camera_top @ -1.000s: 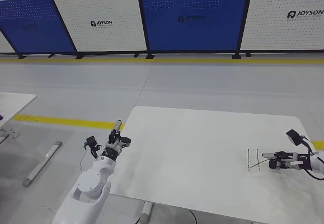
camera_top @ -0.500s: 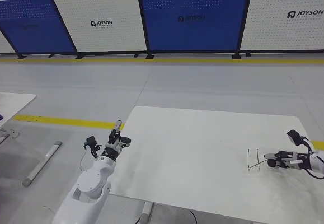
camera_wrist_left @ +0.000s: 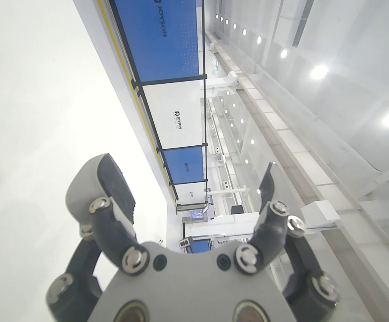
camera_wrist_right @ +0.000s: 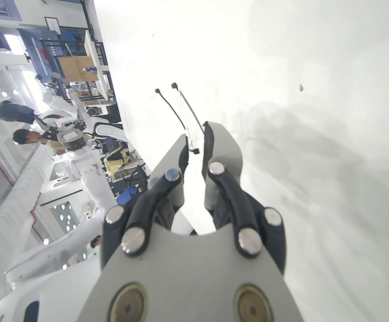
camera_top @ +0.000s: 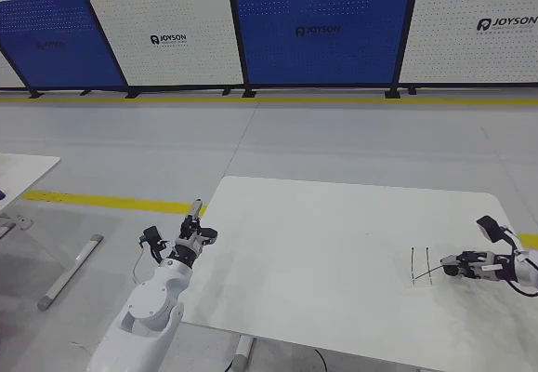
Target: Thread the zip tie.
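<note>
Fingers of right gripper (camera_wrist_right: 195,129): standing narrowly parted; the head of the slanting zip tie (camera_wrist_right: 196,151) is showing in the gap; cannot tell whether a pad is touching it.
Slanting zip tie: rising at a slant from the white table (camera_top: 324,232), between its centre and its 3 o'clock edge, running from the right gripper toward 8 o'clock.
Parallel zip ties (camera_top: 413,264): two are standing side by side at 9 o'clock of the right gripper, heads pointing to 12 o'clock.
Right gripper: sitting low over the table, pointing toward 9 o'clock.
Left gripper (camera_wrist_left: 198,182): fingers are spreading wide, holding nothing; it is hanging at the table's 9 o'clock edge, well apart from the ties.
</note>
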Action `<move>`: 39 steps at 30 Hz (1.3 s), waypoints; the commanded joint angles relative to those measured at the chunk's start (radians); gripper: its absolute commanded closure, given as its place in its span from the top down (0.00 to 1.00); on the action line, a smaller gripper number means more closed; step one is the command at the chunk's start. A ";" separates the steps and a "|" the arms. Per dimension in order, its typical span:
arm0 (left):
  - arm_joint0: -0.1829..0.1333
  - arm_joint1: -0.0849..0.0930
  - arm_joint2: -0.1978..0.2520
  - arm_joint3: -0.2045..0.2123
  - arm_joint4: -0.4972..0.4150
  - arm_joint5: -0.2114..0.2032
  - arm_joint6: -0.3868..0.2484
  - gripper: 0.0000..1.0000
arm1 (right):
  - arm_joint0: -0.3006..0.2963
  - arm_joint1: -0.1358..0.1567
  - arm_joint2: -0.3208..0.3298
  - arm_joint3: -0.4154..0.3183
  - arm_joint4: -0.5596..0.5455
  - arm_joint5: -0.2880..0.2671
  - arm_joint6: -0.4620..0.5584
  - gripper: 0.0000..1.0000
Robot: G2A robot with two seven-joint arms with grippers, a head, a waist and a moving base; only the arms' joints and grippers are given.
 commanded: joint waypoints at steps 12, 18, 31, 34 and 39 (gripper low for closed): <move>0.000 0.000 0.000 0.000 0.000 0.000 0.000 1.00 | 0.014 -0.010 0.008 0.033 0.005 -0.036 0.024 0.00; 0.000 0.000 0.000 0.000 0.000 0.000 0.000 1.00 | 0.020 -0.004 0.031 0.053 0.027 -0.076 0.048 0.00; 0.000 0.000 0.000 0.000 0.000 0.000 0.000 1.00 | -0.144 0.080 0.257 -0.159 0.304 -0.106 0.107 0.00; 0.000 0.000 0.000 0.000 0.000 0.000 0.000 1.00 | -0.210 0.103 0.285 -0.246 0.328 -0.106 0.107 0.00; 0.000 0.000 0.000 0.000 0.000 0.000 0.000 1.00 | -0.210 0.103 0.285 -0.246 0.328 -0.106 0.107 0.00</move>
